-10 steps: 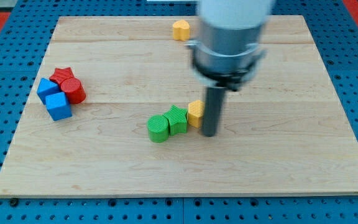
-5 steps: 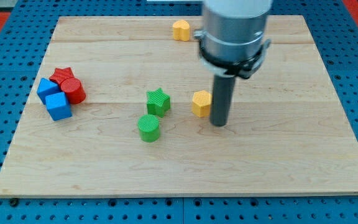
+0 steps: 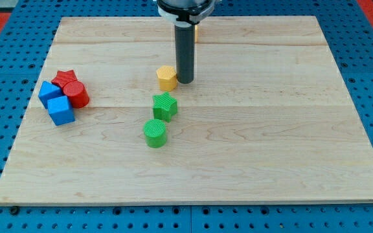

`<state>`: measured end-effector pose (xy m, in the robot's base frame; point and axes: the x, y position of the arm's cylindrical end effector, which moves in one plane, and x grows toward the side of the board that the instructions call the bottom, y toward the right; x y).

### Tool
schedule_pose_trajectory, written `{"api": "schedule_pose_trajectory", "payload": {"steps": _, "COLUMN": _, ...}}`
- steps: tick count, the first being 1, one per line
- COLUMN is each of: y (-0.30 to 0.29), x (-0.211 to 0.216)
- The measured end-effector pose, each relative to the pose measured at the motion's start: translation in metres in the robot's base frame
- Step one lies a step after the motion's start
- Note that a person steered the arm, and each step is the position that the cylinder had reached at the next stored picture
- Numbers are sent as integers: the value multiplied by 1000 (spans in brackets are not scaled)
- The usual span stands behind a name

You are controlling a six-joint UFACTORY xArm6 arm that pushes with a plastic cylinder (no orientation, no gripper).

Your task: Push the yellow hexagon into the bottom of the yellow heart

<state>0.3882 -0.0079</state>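
On the wooden bench point(image 3: 290, 155), left to right: a cluster of touching blocks at the view's left, comprising a blue cube point(image 3: 61, 110), another blue block point(image 3: 49, 91), a red star point(image 3: 64, 79) and a red cylinder point(image 3: 78, 94). Near centre, a green cylinder point(image 3: 155, 133) and a green star point(image 3: 164, 105), just apart. Above them, the yellow hexagon point(image 3: 166, 77), with my tip point(image 3: 185, 81) just beside its right side. The yellow heart point(image 3: 196, 29) is mostly hidden behind the rod. The end effector is a plain rod holding nothing.
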Motion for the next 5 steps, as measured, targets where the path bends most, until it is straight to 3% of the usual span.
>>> {"api": "schedule_pose_trajectory", "payload": {"steps": 1, "y": 2, "x": 51}}
{"api": "schedule_pose_trajectory", "payload": {"steps": 2, "y": -43, "x": 32}}
{"api": "schedule_pose_trajectory", "payload": {"steps": 5, "y": -22, "x": -88}}
